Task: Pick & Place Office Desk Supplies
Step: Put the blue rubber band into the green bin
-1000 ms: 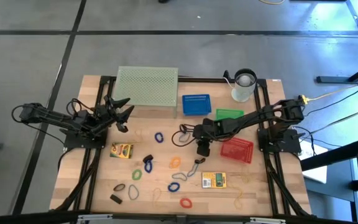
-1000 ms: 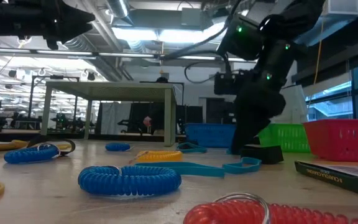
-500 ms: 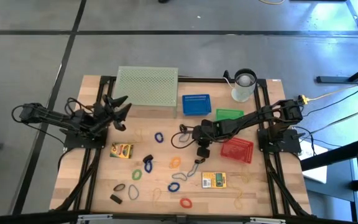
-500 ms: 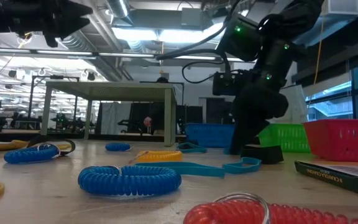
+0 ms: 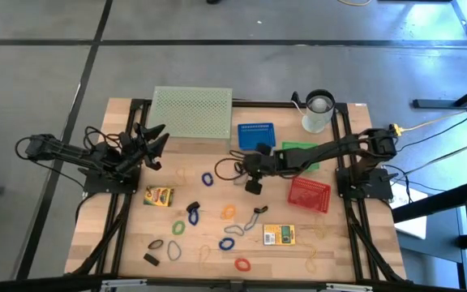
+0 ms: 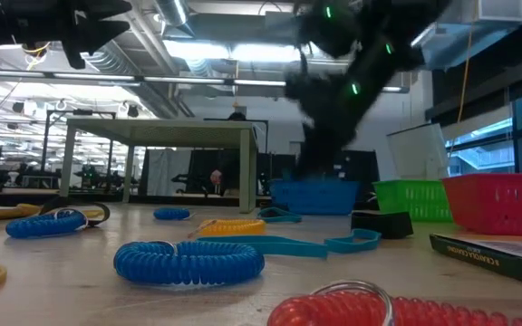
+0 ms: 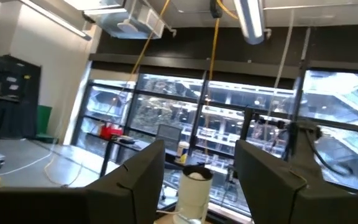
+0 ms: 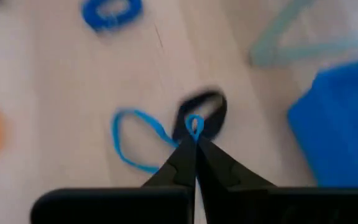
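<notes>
Since the earlier frame, the right claw [image 5: 252, 186] had left the black clip [image 6: 381, 223] on the table and swung toward the blue basket [image 5: 255, 135], fingers pinched together on a thin blue band [image 8: 143, 137] that trailed from the tips over the wood. A black loop [image 8: 202, 112] lay just beyond the tips, and the blue basket was near, off to one side. The left claw [image 5: 154, 143] hung raised beside the mesh stand [image 5: 191, 112], fingers apart and empty. Little of the task looked done: the red basket [image 5: 310, 195] showed nothing inside, as far as could be told, while many loops, both card boxes [image 5: 159, 195] and the clips still lay scattered behind the right claw, toward the table's near edge.
</notes>
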`<action>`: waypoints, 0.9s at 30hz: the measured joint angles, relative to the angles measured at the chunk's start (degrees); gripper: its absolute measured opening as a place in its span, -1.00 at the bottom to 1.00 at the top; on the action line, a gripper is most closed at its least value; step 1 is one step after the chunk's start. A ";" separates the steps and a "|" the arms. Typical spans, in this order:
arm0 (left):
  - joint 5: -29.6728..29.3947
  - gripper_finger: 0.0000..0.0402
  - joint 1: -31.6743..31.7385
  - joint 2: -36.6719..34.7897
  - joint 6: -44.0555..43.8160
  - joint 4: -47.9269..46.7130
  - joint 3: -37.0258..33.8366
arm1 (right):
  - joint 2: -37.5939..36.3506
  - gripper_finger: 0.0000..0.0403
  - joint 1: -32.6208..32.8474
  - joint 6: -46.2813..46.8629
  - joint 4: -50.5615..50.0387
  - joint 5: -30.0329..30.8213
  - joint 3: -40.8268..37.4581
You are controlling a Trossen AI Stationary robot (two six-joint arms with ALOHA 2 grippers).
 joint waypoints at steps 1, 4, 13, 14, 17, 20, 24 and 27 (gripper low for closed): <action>0.55 -0.05 0.00 0.02 0.13 0.20 0.00 | -0.37 -0.97 -0.38 -1.07 -1.36 -0.05 1.76; 1.56 -0.05 0.00 0.00 2.16 2.46 0.00 | -2.00 -0.97 -1.03 -2.88 -7.98 2.58 6.80; 1.79 -0.05 0.15 0.00 6.76 8.18 0.04 | -9.71 -0.97 1.53 -3.50 -19.86 17.11 15.05; 1.73 -0.05 0.29 0.00 7.41 8.18 0.04 | -10.72 -0.97 1.97 -2.41 -18.32 19.83 15.10; 1.67 -0.05 0.43 0.00 9.06 8.14 0.04 | -13.37 -0.97 3.47 2.38 -14.90 27.43 15.10; 1.67 -0.06 0.44 0.00 10.58 7.82 0.03 | -14.43 -0.97 5.46 7.32 -13.28 34.32 15.17; 1.59 -0.05 0.44 0.00 14.12 6.16 0.04 | -14.41 -0.97 8.00 10.93 -12.78 39.91 15.13; 1.18 -0.05 0.44 0.02 14.20 4.60 0.03 | -14.20 -0.97 9.47 13.44 -12.89 40.92 13.92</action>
